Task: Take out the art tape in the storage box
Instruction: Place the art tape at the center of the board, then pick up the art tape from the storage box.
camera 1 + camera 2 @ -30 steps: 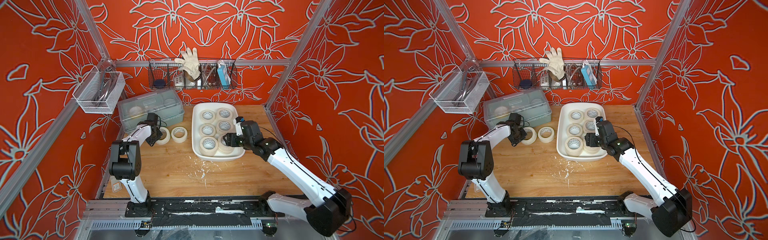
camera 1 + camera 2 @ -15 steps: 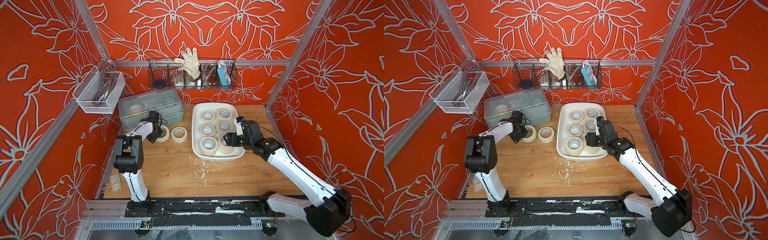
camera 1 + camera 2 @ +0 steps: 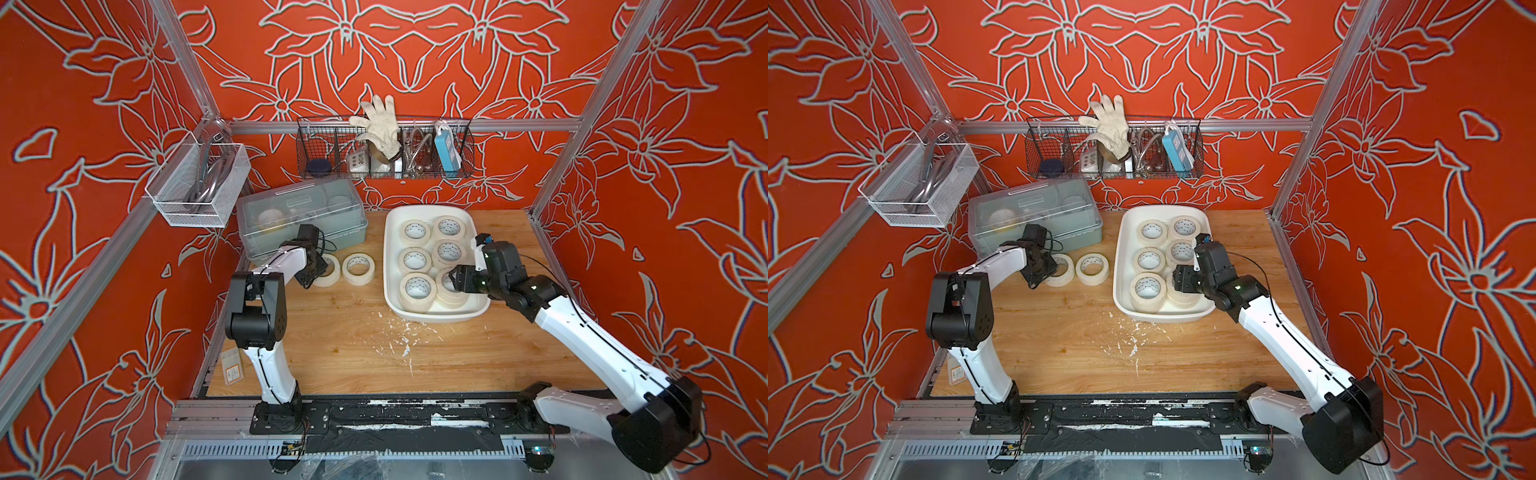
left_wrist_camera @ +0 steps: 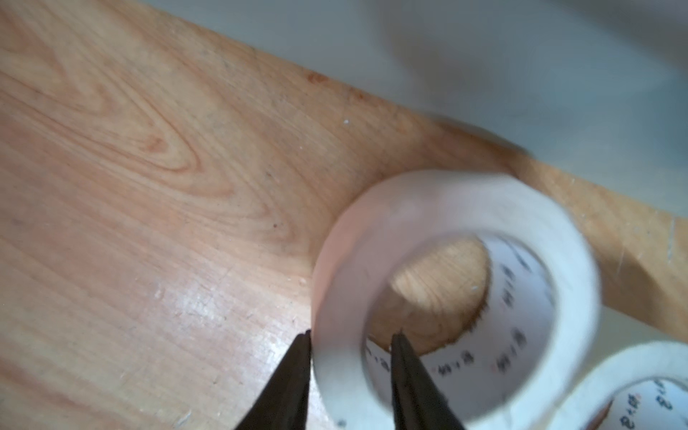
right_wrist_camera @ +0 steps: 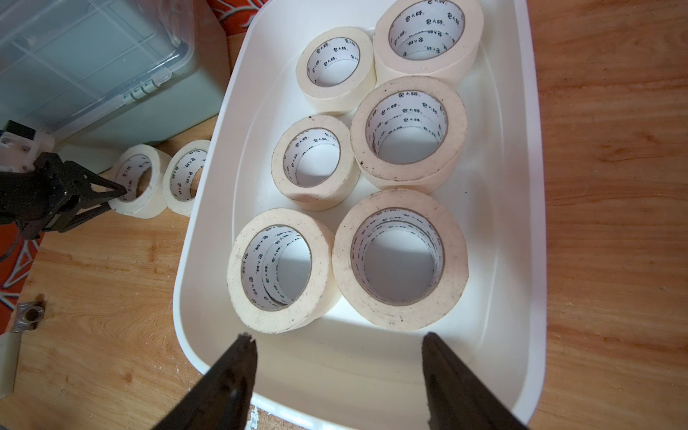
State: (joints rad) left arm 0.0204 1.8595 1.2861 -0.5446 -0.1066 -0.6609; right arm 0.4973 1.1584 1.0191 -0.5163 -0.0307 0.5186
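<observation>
**Two rolls out, six piles to go**

On the wooden table [image 3: 353, 357] the storage box [image 3: 440, 317] stands toward the right side. Most of the art tape [image 5: 400, 260] is inside it, in six piles of cream rolls, some plainly stacked. Two single rolls lie flat on the wood outside the tub, just in front of the grey-green lidded box [image 3: 299, 220]. The inner roll [image 3: 358, 269] is nearer the tub, and the outer roll [image 4: 458, 298] lies just beside it.

By this layout the emptying looks to be at an early stage. The left arm is at the pick-up end of a transfer, and the right arm is placed for the next pick. The left gripper's next move calls for closing on the outer roll's wall and lifting it. The right's calls for one finger in a core and one outside, taking only the top roll.

The left gripper [image 4: 352, 337] has its fingers [image 4: 290, 383] narrowly parted, one tip outside the outer roll's wall and one in its core. They merely flank the wall. The right gripper [image 5: 337, 337] hovers over the tub's near end with its fingers [image 5: 223, 383] spread wide, holding nothing.
</observation>
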